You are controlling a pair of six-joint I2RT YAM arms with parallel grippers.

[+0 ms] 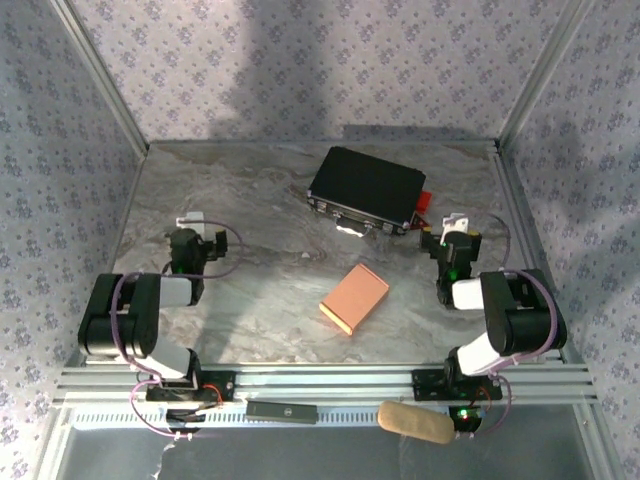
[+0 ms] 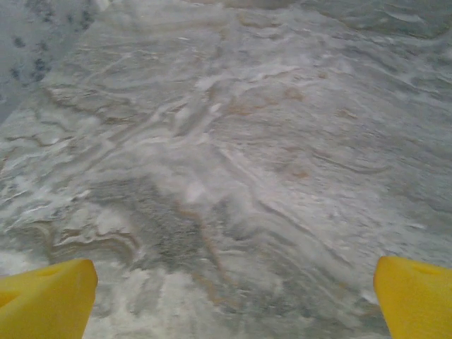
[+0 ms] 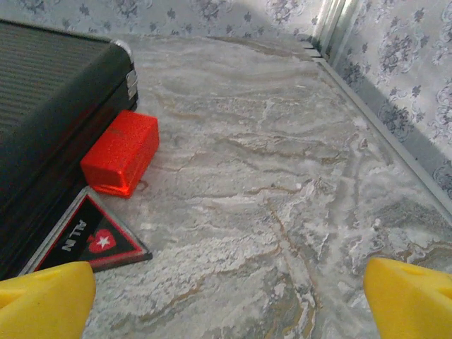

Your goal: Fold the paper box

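The paper box (image 1: pixel 354 298) is a small salmon-orange carton lying flat on the marble table, midway between the two arms and nearer the front edge. My left gripper (image 1: pixel 192 222) rests at the left side of the table, well apart from the box. In the left wrist view its yellow fingertips (image 2: pixel 46 300) stand wide apart, gripper (image 2: pixel 233 304) open over bare marble. My right gripper (image 1: pixel 455 224) sits at the right, beside the black case. Its fingertips (image 3: pixel 409 296) are spread too, gripper (image 3: pixel 229 300) open with nothing between them.
A black hard case (image 1: pixel 367 189) lies at the back centre. A red block (image 3: pixel 120 152) and a black-and-red triangular tag (image 3: pixel 88 236) lie by its right corner. Metal frame rails (image 1: pixel 520 215) and patterned walls close in the table.
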